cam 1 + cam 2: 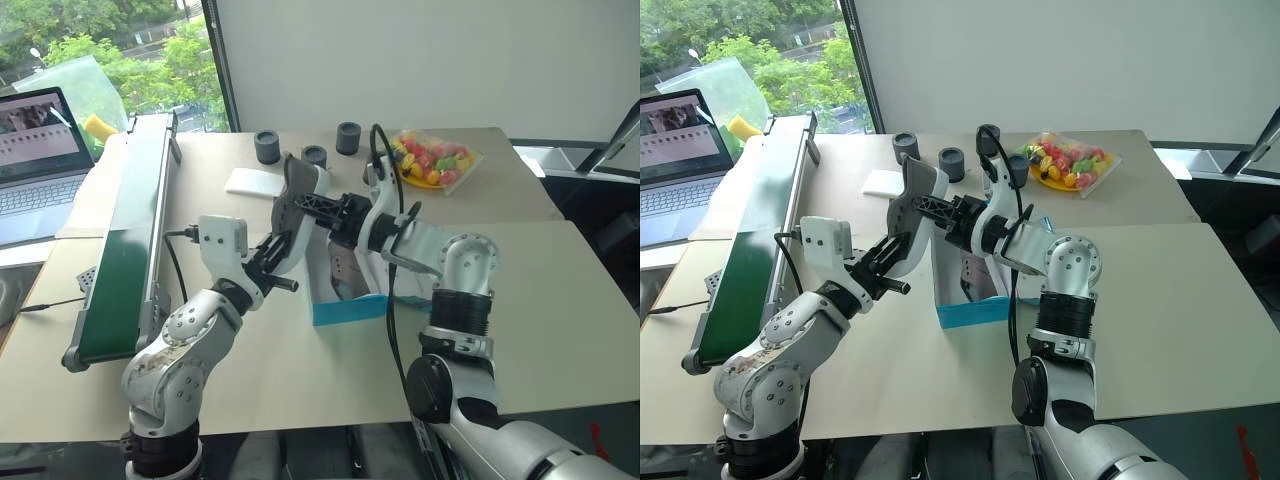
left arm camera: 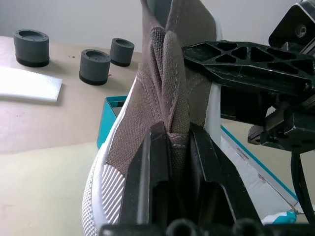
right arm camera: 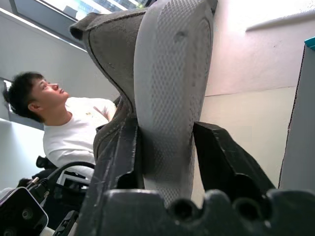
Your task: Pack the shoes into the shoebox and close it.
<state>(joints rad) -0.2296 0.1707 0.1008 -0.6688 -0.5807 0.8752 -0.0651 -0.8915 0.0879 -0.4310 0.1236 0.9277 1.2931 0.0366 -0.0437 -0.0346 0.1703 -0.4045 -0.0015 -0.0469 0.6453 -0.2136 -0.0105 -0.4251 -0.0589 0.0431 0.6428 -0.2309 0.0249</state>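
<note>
Left tool [image 1: 283, 247], shoe [image 1: 296, 215], cups [image 1: 268, 147] beyond

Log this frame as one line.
left gripper: shut on shoe | right gripper: fingers around shoe sole | shoebox: open, second shoe inside

both head views look forward and down over the table [image 1: 300, 350] from the near side. each wrist view sits close against the raised shoe [image 2: 162, 98], which they share.
</note>
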